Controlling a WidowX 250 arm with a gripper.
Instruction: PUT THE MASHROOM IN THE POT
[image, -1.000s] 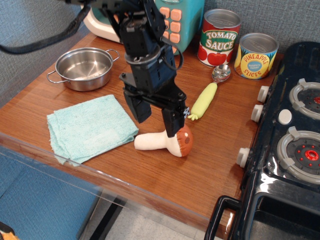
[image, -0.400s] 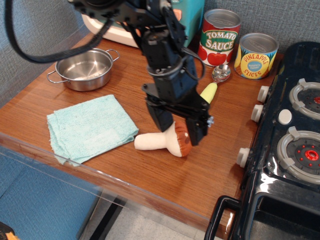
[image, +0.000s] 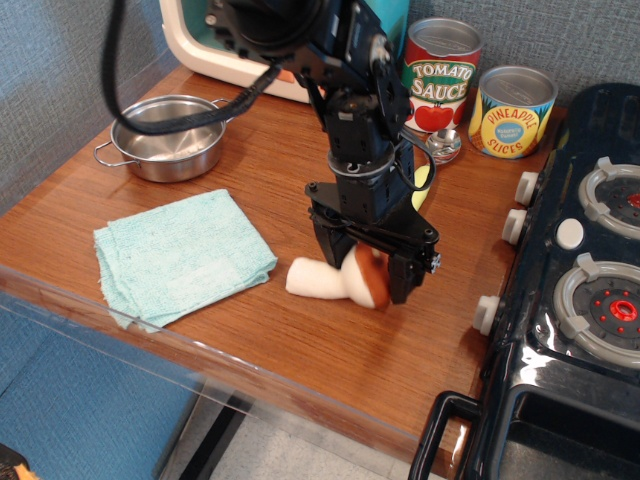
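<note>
Near the front middle of the wooden surface (image: 200, 330), the mashroom (image: 335, 279) lies on its side, cream stem pointing left toward the towel (image: 180, 255), brown cap to the right. End effector (image: 367, 272) is down over the cap end; one black finger sits behind the cap, the other in front at its right. The fingers straddle the cap, close to it; whether they are actually pressing it I cannot tell.

Pot (image: 168, 136) sits at the back left corner, well apart from the mashroom. Light blue towel lies folded between the two, nearer the front edge.

Behind the arm: tomato sauce can (image: 441, 73), pineapple can (image: 512, 111), a spoon with a yellow-green handle mostly hidden by the arm. Black toy stove (image: 570, 300) at right.
</note>
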